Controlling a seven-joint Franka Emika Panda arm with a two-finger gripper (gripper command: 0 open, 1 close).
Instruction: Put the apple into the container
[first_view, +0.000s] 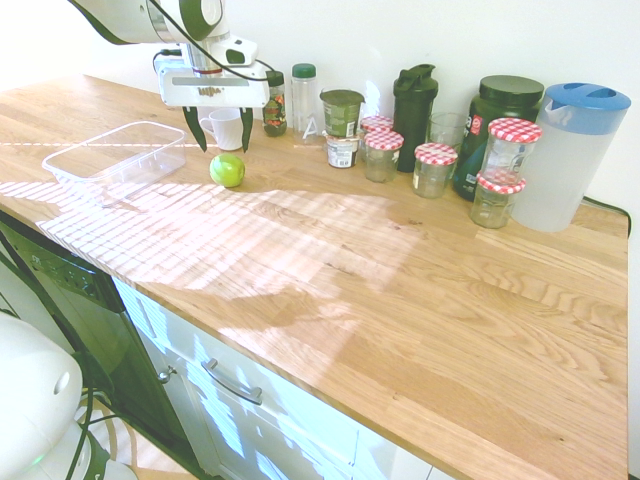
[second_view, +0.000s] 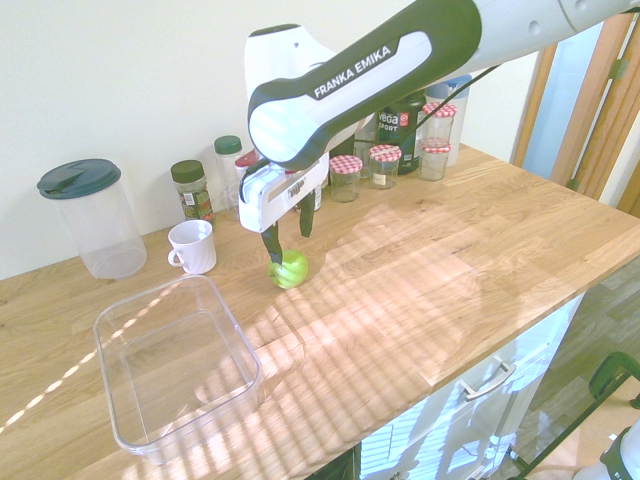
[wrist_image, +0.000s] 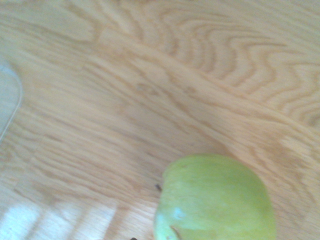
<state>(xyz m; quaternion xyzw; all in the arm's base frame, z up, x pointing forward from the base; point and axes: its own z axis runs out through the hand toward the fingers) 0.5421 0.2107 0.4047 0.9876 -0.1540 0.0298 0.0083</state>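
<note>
We see a wooden countertop (first_view: 400, 290); the apple (first_view: 227, 170) lies on it, the container (first_view: 115, 158) near the apple, white mug (first_view: 225, 128) just behind, jars (first_view: 435, 168) further along.
</note>
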